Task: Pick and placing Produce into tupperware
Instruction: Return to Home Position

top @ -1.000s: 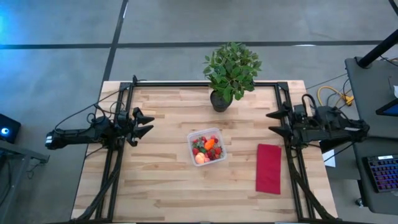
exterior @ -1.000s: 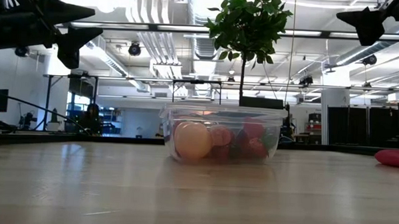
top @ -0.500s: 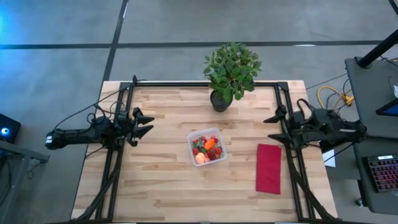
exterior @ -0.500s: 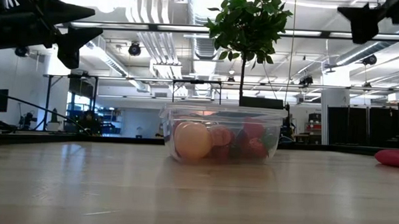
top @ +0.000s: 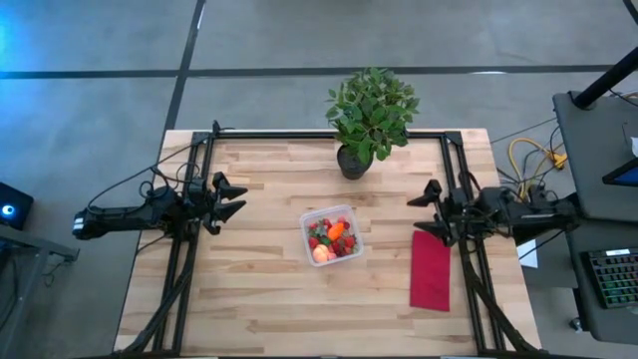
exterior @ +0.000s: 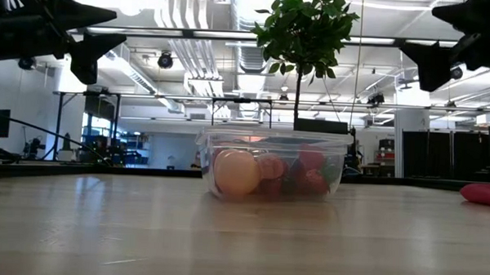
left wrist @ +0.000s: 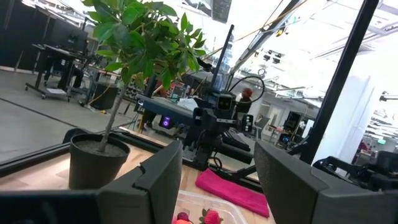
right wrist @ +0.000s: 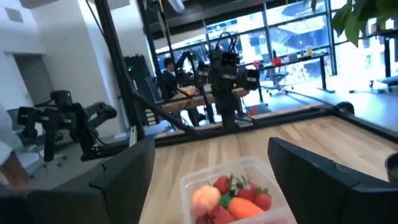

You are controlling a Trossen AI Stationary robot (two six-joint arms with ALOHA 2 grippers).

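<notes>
Near the middle of the light wooden slatted table (top: 259, 299): a small clear squarish plastic tupperware (top: 332, 235), open at the top. Packed inside it: a round peach-orange fruit (top: 320, 253) in the corner toward the front edge, a small orange carrot (top: 339, 230), and tiny red strawberries (top: 317, 239) with green tops. From table height, the round fruit close against the clear wall, with red shapes behind it.

Left gripper (top: 237, 197) raised above the table's left side, well apart from the tupperware and pointing toward it. Fingers (left wrist: 155, 180) partly open, holding nothing and touching nothing. In the left wrist view, only air between them, with the container's rim and a couple of strawberries low in the gap.

Right gripper (top: 425, 207) raised above the right side, by the far end of a flat red rectangular cloth (top: 431, 269). Nearer the tupperware than the left one, yet clear of it. Fingers (right wrist: 323, 177) wide apart and empty, framing the filled container in the right wrist view.

At the back edge, behind the tupperware: a leafy green plant in a dark pot (top: 371, 110).
</notes>
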